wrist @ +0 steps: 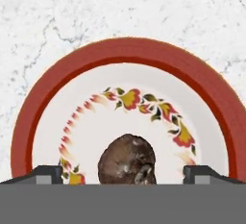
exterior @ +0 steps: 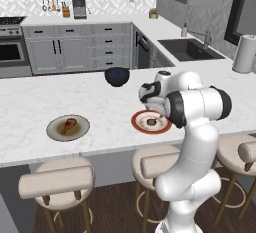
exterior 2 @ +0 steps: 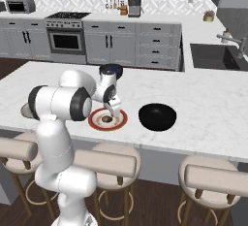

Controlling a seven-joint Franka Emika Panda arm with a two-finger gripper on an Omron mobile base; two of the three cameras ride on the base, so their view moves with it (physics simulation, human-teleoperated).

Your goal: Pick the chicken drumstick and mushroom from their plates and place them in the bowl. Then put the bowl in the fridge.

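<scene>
Mushroom (wrist: 128, 158) is sitting on the red-rimmed plate (wrist: 144, 55), and your gripper (wrist: 123, 172) is hovering right above it with its fingertips (wrist: 48, 174) spread wide, one on each side and not touching it. You are also seeing the chicken drumstick (exterior: 68, 125) lying on the grey-olive plate (exterior: 55, 132), well apart to the left. Your navy bowl (exterior: 117, 76) is standing on the marble counter (exterior: 40, 97) beyond the plates.

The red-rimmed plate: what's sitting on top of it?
A small brown mushroom lies on the red-rimmed plate, with the open claw right over it. A painted flower ring shows around it; the plate's near edge is hidden.
</scene>
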